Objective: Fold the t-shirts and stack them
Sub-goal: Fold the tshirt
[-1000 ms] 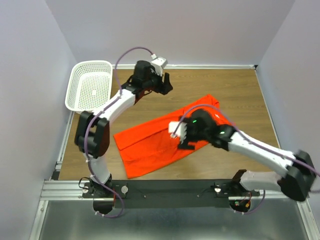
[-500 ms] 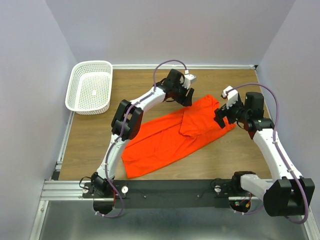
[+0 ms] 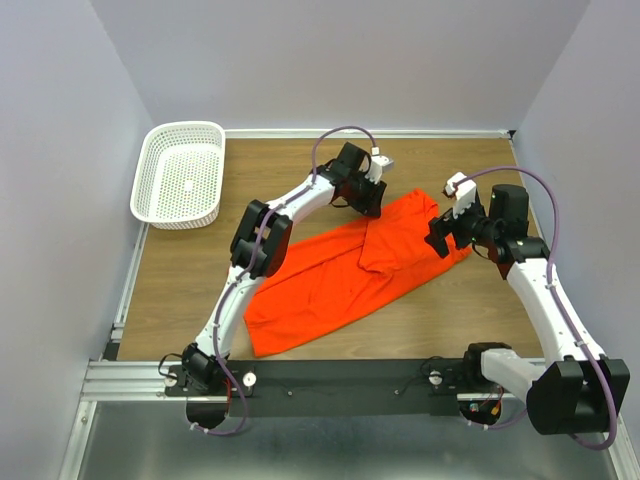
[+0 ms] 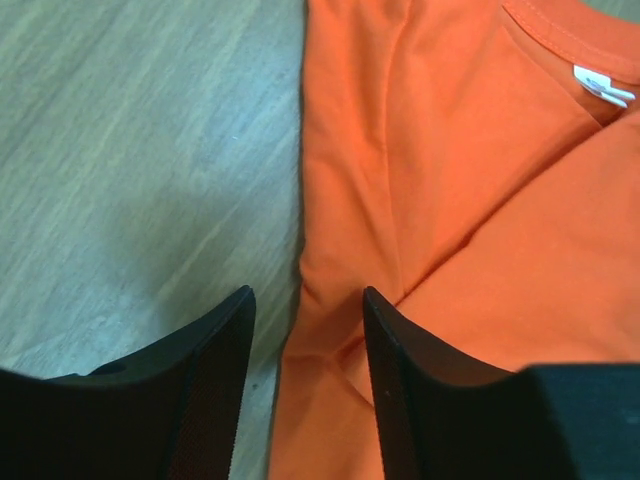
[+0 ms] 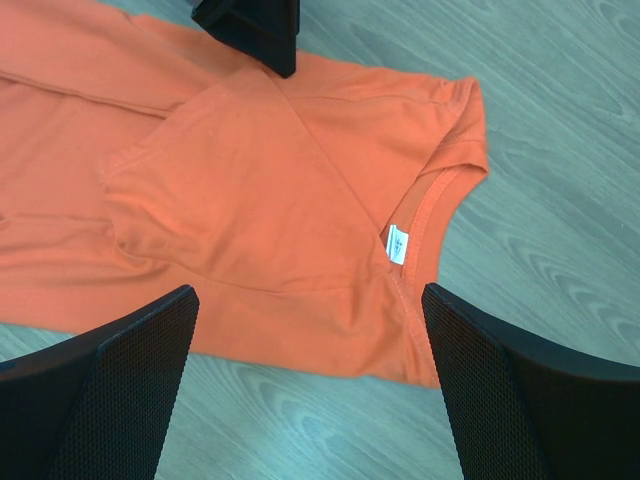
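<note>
Top external view is showing the orange-red t-shirt [image 3: 340,275] lying half folded on the wooden tabletop [image 3: 190,270], with the released left claw [image 3: 370,199] straddling its far edge and the widely released right claw [image 3: 440,236] hovering over the collar end, probably preparing the next fold.

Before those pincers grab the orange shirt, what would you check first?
1. Left pincer open: ok, jaws straddle the t-shirt edge.
2. Right pincer open: ok, spread wide above the cloth.
3. Either pincer touching the cloth: cannot tell.
4. Shirt lying flat: not ok, one flap is folded over and creased.
5. White tag in sight: ok.
6. Basket apart from the shirt: ok.
</note>
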`<state>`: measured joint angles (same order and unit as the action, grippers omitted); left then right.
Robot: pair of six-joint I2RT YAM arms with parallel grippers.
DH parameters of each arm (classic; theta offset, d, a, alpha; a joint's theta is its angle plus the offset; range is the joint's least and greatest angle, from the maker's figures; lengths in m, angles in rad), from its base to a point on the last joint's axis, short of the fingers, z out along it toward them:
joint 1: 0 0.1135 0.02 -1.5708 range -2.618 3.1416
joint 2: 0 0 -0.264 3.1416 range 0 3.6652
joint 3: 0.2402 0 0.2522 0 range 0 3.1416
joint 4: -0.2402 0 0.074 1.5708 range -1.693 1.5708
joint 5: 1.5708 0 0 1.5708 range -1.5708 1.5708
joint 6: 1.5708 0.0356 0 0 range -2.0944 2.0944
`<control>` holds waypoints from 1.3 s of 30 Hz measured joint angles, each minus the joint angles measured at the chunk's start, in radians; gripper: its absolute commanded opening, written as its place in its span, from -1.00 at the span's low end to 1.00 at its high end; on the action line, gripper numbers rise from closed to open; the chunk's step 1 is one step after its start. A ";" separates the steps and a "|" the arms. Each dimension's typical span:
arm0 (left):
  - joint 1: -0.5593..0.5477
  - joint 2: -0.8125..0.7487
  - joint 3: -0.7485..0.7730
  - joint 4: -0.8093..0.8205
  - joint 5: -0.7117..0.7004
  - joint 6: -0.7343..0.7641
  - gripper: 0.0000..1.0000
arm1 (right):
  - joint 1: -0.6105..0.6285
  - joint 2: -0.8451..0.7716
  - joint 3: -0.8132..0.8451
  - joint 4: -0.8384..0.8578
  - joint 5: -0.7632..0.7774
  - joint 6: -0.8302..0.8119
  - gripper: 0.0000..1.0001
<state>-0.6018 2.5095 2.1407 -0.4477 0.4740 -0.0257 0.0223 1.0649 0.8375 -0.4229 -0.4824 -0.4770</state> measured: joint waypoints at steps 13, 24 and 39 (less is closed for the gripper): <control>-0.002 0.043 0.064 -0.035 0.083 -0.007 -1.00 | 0.000 0.000 0.000 -0.002 -0.001 0.005 1.00; 0.162 0.045 0.109 0.021 -0.029 -0.254 -1.00 | -0.002 0.000 0.000 -0.002 0.000 0.005 1.00; 0.360 0.046 0.136 0.019 -0.186 -0.421 0.12 | -0.003 0.015 -0.014 -0.071 -0.146 -0.143 0.99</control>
<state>-0.2420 2.5557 2.2765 -0.4290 0.2882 -0.4465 0.0189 1.0798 0.8234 -0.4938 -0.6285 -0.6201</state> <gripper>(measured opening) 0.503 0.996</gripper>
